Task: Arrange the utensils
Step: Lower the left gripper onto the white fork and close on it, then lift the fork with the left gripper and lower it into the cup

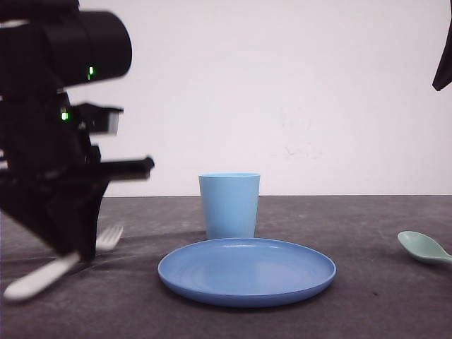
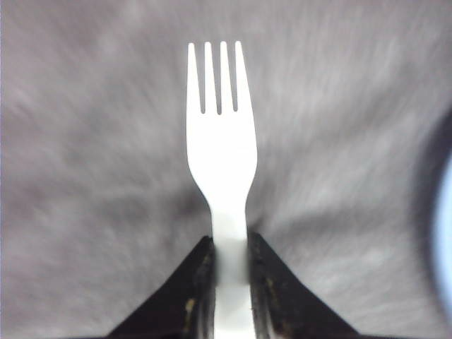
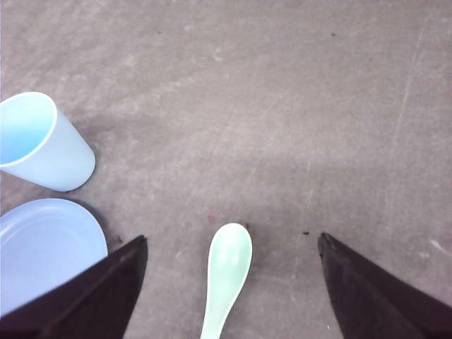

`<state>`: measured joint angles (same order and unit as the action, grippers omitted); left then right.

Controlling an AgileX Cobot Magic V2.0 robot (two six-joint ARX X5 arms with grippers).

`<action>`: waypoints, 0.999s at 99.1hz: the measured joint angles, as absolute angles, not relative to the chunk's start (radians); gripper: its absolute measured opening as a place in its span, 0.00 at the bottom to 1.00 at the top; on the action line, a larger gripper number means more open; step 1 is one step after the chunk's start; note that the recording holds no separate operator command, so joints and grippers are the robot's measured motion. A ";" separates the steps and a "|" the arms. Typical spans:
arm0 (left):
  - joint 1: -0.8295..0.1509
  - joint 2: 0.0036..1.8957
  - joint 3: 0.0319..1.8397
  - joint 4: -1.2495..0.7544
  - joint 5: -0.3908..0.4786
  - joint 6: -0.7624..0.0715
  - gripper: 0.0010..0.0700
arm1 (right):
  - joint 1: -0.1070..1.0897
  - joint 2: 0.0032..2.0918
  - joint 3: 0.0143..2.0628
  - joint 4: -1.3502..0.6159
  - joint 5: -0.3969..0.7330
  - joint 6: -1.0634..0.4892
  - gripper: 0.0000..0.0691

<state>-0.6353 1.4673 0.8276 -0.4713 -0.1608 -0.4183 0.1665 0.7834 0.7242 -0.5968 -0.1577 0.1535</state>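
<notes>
The left hand (image 2: pixel 231 282) pinches the light, stiff, probably slick fork (image 2: pixel 220 155) by its handle left of the plate (image 1: pixel 247 272), while the right hand (image 3: pixel 229 282), open, straddles the spoon (image 3: pixel 227 272) lying right of the plate, best gripped mid-handle.

Plain white wall (image 1: pixel 296 92) seen behind, faintly scuffed, dark grey tabletop (image 1: pixel 353 311) laid out in front, bit scratched and speckled, everything lit pretty evenly, soft shadows cast.
</notes>
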 joint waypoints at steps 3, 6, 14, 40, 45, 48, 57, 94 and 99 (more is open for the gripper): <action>-0.640 1.445 0.834 -0.459 -0.169 -0.415 0.04 | 0.167 0.783 0.724 -0.597 -0.158 0.154 0.70; -0.646 1.417 0.840 -0.436 -0.183 -0.412 0.04 | 0.167 0.783 0.724 -0.599 -0.158 0.154 0.70; -0.660 1.333 0.855 -0.353 -0.209 -0.399 0.04 | 0.167 0.783 0.724 -0.604 -0.158 0.153 0.70; -0.694 1.218 0.862 0.035 -0.249 -0.267 0.04 | 0.167 0.783 0.724 -0.595 -0.156 0.154 0.70; -0.698 1.233 0.862 0.129 -0.249 -0.241 0.04 | 0.167 0.783 0.724 -0.590 -0.155 0.153 0.70; -0.700 1.246 0.862 0.181 -0.248 -0.228 0.04 | 0.167 0.783 0.724 -0.587 -0.155 0.153 0.70; -0.704 1.306 0.862 0.327 -0.248 -0.205 0.04 | 0.167 0.783 0.724 -0.580 -0.147 0.154 0.70; -0.719 1.589 0.862 0.678 -0.222 -0.148 0.04 | 0.167 0.783 0.724 -0.572 -0.105 0.149 0.70; -0.719 1.612 0.862 0.683 -0.216 -0.147 0.04 | 0.167 0.783 0.724 -0.571 -0.105 0.146 0.70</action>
<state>-0.7193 1.6119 0.8616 0.6830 -0.2161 -0.1474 0.1665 0.7834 0.7242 -0.5713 -0.1051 0.1459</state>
